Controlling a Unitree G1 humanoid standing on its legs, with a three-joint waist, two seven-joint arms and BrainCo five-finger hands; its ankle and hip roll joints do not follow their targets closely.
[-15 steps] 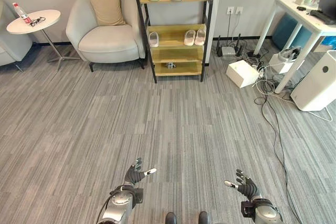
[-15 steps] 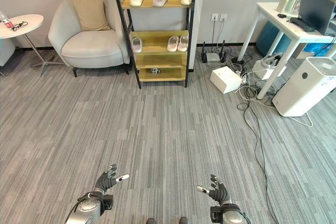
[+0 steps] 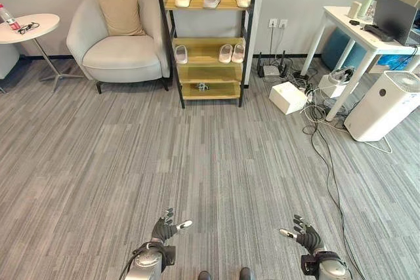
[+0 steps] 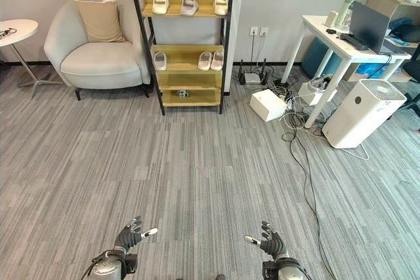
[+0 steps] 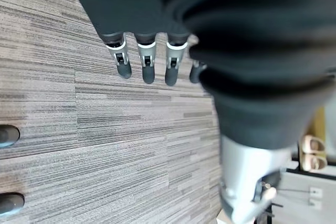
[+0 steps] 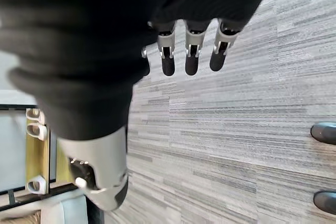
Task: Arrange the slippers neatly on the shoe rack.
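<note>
Silver fingers spread on both left hand and right hand, held low, empty.

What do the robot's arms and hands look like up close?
Each arm is a smooth silver-grey metal tube ending in a dark ribbed cover over the wrist and the back of the hand. The left hand and right hand have slim silver fingers with rounded dark tips, set in a row, and a thicker silver thumb standing apart.

You see bright, even room light, soft shadows under the armchair, and straight lines bowing near the edges.
</note>
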